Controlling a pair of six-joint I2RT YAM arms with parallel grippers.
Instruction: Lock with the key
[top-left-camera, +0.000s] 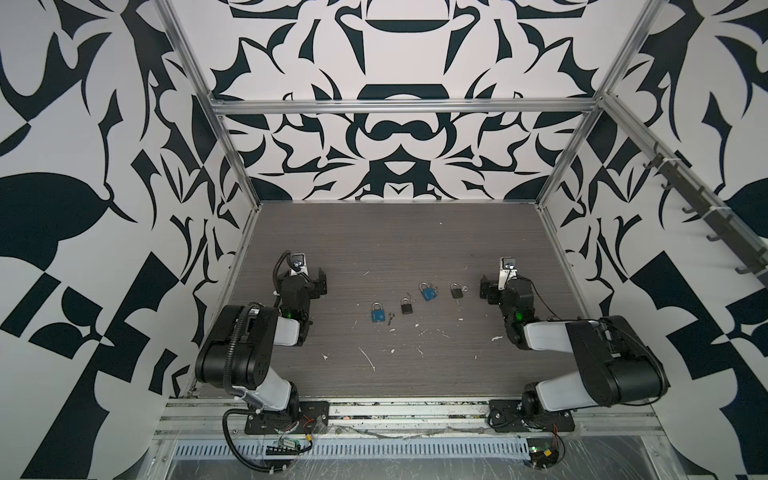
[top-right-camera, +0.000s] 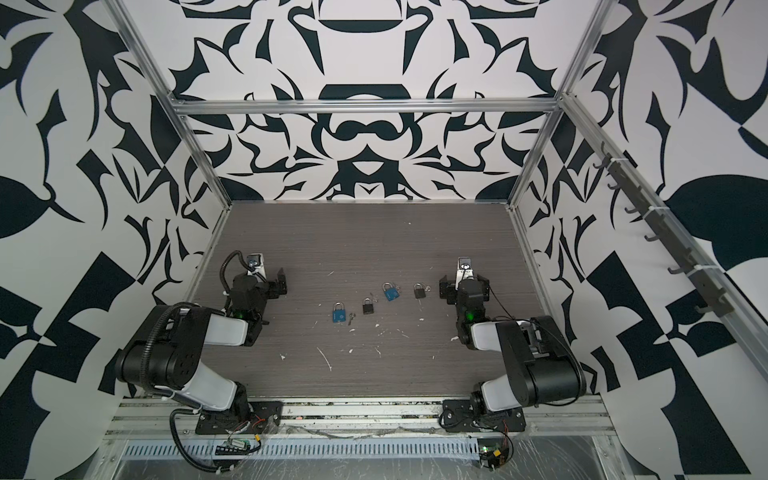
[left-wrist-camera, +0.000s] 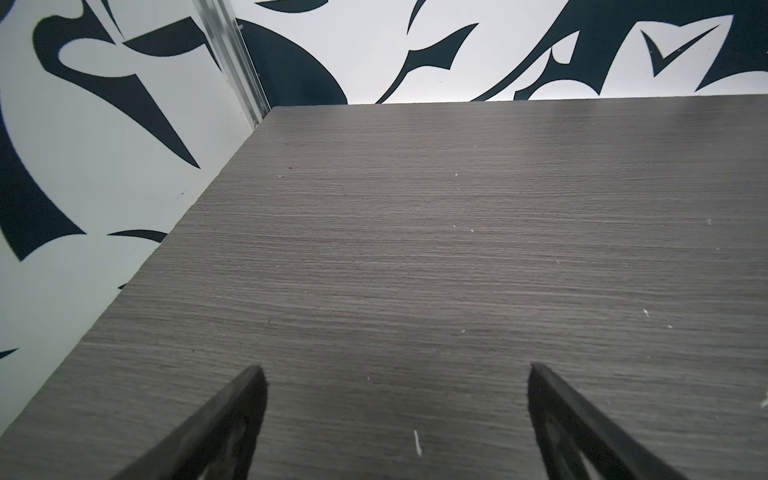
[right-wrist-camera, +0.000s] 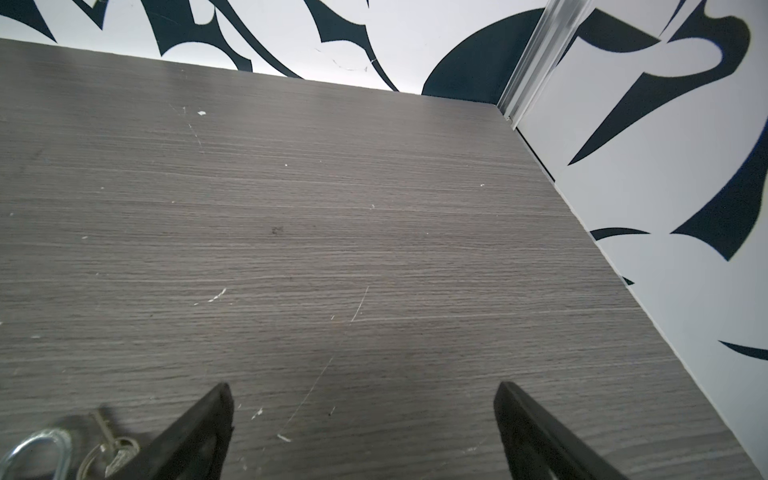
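Closest to the lens in both top views sat the slotted cable duct (top-left-camera: 374, 451), then the left arm (top-left-camera: 249, 345) and right arm (top-left-camera: 602, 357) folded low at either side of the worktop (top-left-camera: 395, 245). Between them lay a loose row: left blue padlock (top-left-camera: 377, 312) with a small key (top-left-camera: 391, 318) just beside it, left black padlock (top-left-camera: 407, 306), right blue padlock (top-left-camera: 428, 292), right black padlock (top-left-camera: 456, 291); whether any shackle was latched was too small to tell. Seen from the left wrist, the left jaws gaped wide over the worktop's grain, their bases cut off by the frame. Seen from the right wrist, the right jaws were spread just as wide, holding nothing; one finger (right-wrist-camera: 195, 428) hid part of a ringed key (right-wrist-camera: 118, 451) beside a steel shackle (right-wrist-camera: 39, 451) whose lock body fell outside the frame
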